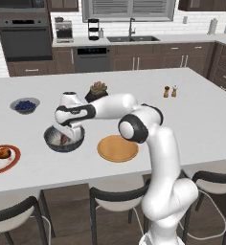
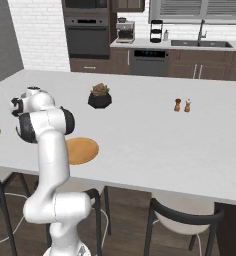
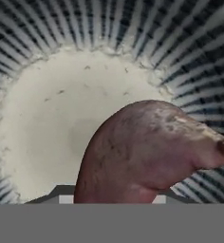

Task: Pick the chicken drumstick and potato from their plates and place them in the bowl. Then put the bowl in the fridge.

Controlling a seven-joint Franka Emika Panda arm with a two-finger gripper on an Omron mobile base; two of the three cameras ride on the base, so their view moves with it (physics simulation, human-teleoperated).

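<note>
From the left base view, the gripper (image 1: pixel 65 136) dips into the bowl (image 1: pixel 52 142), with a reddish bit of the potato (image 1: pixel 64 139) directly beneath it. The chicken drumstick (image 1: pixel 1 153) lies well off to one side of it on the red-rimmed plate (image 1: pixel 15 157); the wooden plate (image 1: pixel 118 148) sits bare on the other side.

In the right base view the arm's own bulk hides the hand.

In the hand view the potato fills the foreground over the pale bowl floor. I can't tell whether the fingers clamp it or have let go. It looks firm, light and rounded, likely best taken across its middle.
</note>
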